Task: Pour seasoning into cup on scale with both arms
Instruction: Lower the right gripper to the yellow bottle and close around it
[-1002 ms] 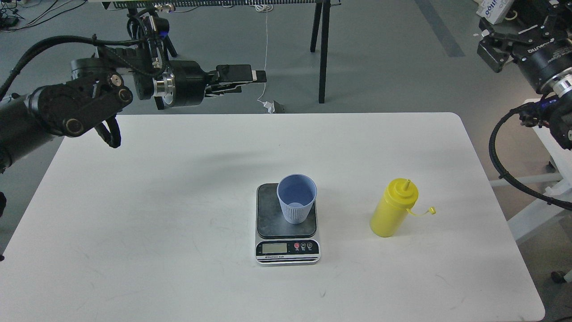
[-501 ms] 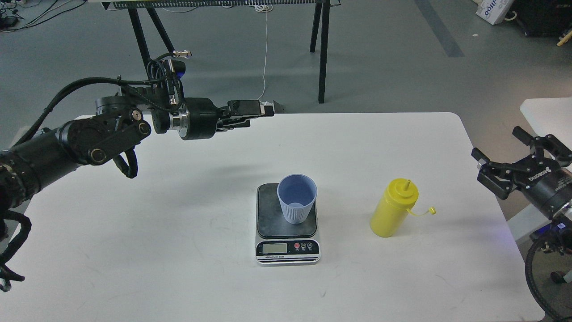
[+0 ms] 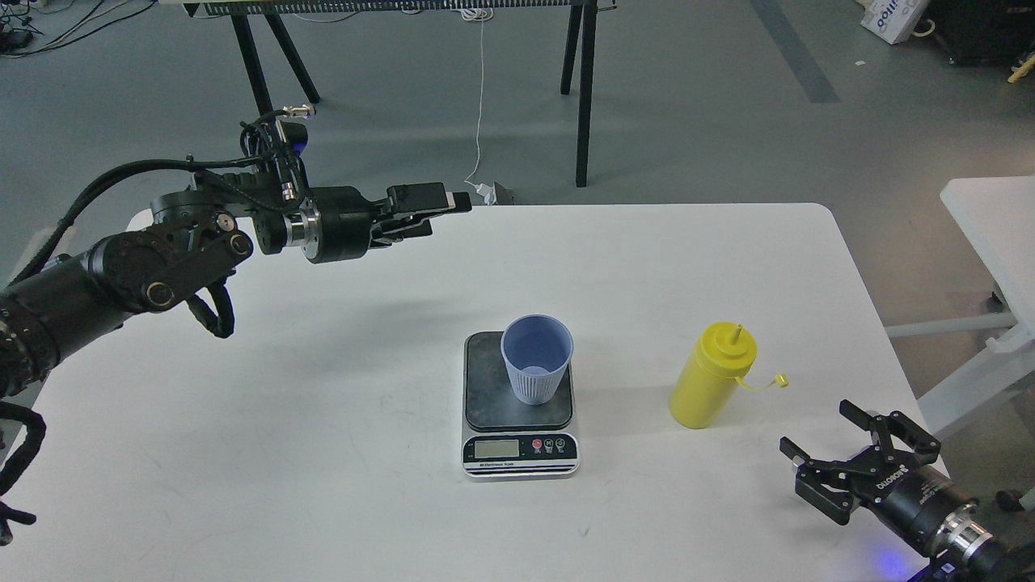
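The light-blue ribbed cup (image 3: 537, 358) stands upright on the dark platform of the scale (image 3: 519, 402) at the table's middle. The yellow seasoning bottle (image 3: 712, 377) stands upright to the right of the scale, its tethered cap hanging off to the right. My left gripper (image 3: 443, 204) hovers high over the far left of the table, fingers close together, holding nothing, far from the cup. My right gripper (image 3: 825, 436) is open and empty, low at the near right, below and right of the bottle, apart from it.
The white table (image 3: 323, 420) carries only the scale, cup and bottle. Black stand legs (image 3: 584, 89) and a cable stand on the floor behind it. Another white surface (image 3: 990, 218) sits off the right edge.
My right gripper has dropped from high at the right edge to low at the near right of the table. My left gripper has pulled back slightly left. Cup, scale and bottle have not moved.
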You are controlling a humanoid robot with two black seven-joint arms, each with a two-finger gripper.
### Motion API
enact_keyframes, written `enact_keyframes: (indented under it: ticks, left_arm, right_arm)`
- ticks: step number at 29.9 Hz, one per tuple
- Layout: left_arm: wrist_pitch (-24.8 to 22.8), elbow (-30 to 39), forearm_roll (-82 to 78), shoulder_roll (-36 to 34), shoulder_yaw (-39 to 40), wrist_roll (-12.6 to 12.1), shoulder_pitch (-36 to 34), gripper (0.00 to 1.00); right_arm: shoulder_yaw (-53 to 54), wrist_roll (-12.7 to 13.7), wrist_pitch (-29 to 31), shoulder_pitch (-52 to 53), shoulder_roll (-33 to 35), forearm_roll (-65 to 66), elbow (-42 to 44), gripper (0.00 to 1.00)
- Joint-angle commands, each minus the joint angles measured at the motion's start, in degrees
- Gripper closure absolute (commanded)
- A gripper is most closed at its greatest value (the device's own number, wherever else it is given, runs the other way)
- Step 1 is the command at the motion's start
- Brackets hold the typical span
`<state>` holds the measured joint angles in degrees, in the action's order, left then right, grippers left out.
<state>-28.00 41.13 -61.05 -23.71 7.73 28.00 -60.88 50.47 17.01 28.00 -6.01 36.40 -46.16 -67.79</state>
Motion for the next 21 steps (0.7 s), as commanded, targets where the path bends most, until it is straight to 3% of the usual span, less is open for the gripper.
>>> enact_keyframes:
  ticks: [1, 21]
  left_arm:
    - [0.0, 0.01, -0.04, -0.19, 0.0, 0.0, 0.15, 0.01]
    - [0.0, 0.09, 0.05, -0.9, 0.09, 0.0, 1.29, 0.01]
  right_arm:
    - [0.07, -0.13, 0.0, 0.56, -2.82, 1.78, 1.16, 0.0]
    - [-0.11, -0.22, 0.0, 5.65, -12.48, 6.61, 9.25, 0.0]
